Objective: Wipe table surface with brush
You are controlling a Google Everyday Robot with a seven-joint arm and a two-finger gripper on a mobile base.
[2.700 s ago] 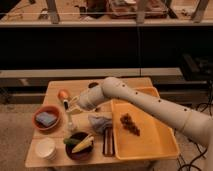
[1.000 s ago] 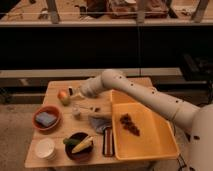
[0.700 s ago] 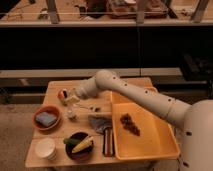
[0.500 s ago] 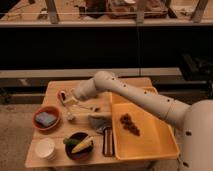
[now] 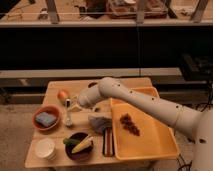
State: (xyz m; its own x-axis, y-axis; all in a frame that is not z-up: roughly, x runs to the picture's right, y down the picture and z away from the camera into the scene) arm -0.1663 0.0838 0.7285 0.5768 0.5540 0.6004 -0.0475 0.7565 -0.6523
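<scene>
The brush is a slim pale stick that hangs nearly upright over the left of the light-wood table surface. Its whitish head hangs above the planks beside the red bowl. My gripper is at the end of the white arm, which reaches in from the right. It sits right against the upper part of the brush handle and appears shut on it. The gripper is to the right of an apple.
A big yellow tub with dark crumbs fills the table's right side. A red bowl with a blue sponge, a white cup, a dark bowl with corn, a grey cloth and a thin utensil stand along the front.
The gripper has come down a little over the table with the brush. The arm's elbow has sunk and swung slightly right.
</scene>
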